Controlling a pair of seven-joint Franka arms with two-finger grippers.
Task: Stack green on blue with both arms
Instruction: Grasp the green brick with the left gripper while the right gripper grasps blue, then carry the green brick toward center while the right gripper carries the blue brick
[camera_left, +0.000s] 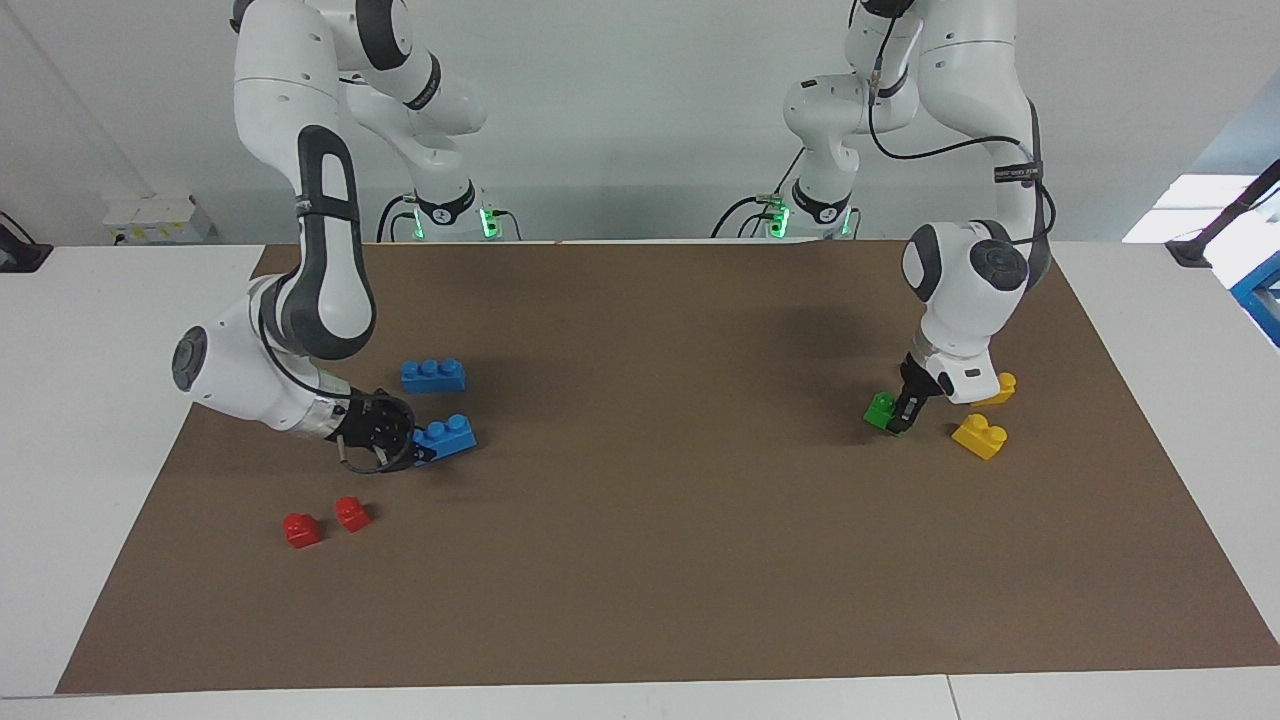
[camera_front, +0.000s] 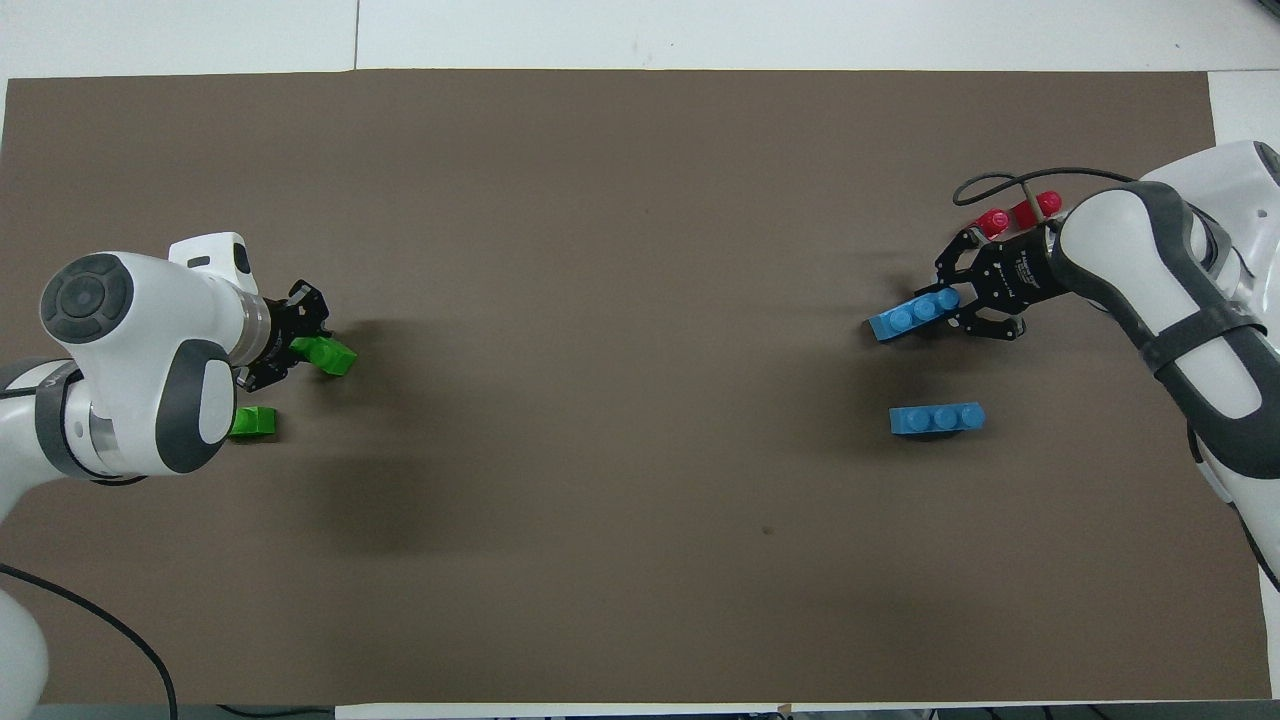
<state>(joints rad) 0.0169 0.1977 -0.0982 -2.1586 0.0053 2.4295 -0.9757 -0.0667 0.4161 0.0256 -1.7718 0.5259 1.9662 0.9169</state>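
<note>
Overhead view: a second green brick, at 7 to 8 o'clock of the green brick clamped by the left pincer, is shown; facing view hides it. The right pincer is closed on a blue brick.

left gripper grips green brick; right gripper grips blue brick

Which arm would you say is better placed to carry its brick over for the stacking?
Probably left: the left gripper is shut on the smaller green brick, while the right gripper grips the blue brick as base.
</note>
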